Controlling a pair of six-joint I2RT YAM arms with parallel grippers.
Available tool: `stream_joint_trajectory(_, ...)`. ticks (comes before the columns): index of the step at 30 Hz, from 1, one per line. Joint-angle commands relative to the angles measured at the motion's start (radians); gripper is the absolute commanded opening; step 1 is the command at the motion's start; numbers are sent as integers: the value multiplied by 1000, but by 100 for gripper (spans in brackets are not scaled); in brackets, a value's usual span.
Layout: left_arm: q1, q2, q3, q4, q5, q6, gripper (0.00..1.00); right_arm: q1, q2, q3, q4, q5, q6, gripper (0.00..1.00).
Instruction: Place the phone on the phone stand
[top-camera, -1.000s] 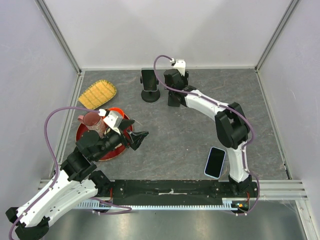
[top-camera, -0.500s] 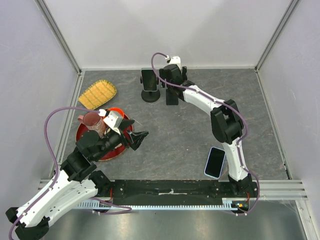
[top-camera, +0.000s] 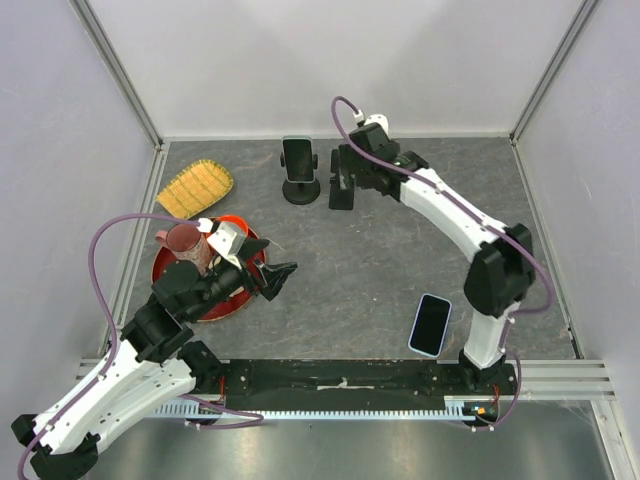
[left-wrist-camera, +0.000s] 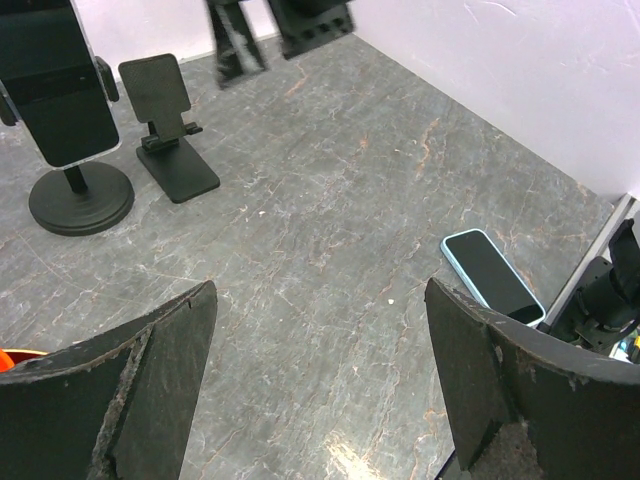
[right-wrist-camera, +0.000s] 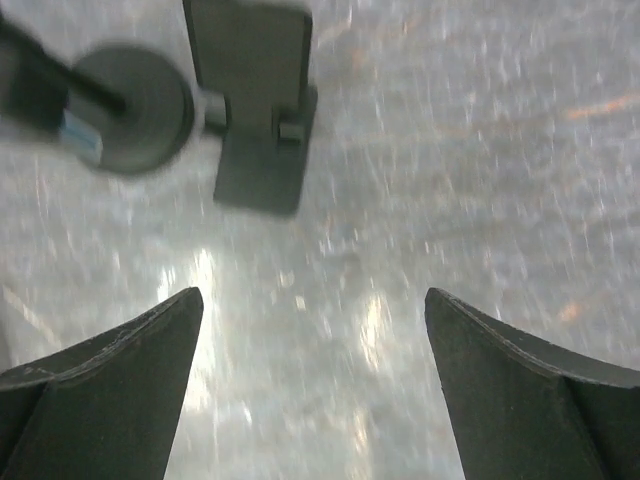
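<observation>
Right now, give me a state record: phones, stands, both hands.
blue phone: flat on the table, dark face up, near the right arm's base
folding stand: empty, far side of the table
round-base stand: beside the folding stand, holds a dark phone
left hand: open, empty
right hand: open, empty, above the table near the folding stand
task: not done, blue phone not on a stand
</observation>
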Motion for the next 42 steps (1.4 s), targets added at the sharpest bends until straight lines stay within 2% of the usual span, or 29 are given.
stream_joint_trajectory(1,8,3,1,29,19,30,91,1,-142,-122,-389,-184,11,98)
stream_joint_trajectory(5,8,14,4,28,37,26,91,-2,-294,-351,-477,-221,135,98)
stream_joint_trajectory(10,12,4,5,26,39,24,91,-28,-574,-603,-504,-324,398,98)
stream_joint_trajectory(15,15,1,6,29,42,21,91,-60,-756,-792,-605,-262,544,98)
stream_joint_trajectory(17,20,3,6,31,52,20,91,-82,-819,-881,-593,-290,578,98)
stream_joint_trajectory(23,31,-3,1,37,63,14,91,-129,-817,-935,-573,-223,620,98)
stream_joint_trajectory(26,31,-9,1,32,60,14,91,-154,-779,-941,-535,-210,589,98)
stream_joint_trajectory(34,31,-19,3,28,49,20,91,-215,-684,-1038,-428,-297,494,98)
stream_joint_trajectory(42,31,-22,3,31,52,20,91,-225,-643,-1044,-399,-367,414,98)
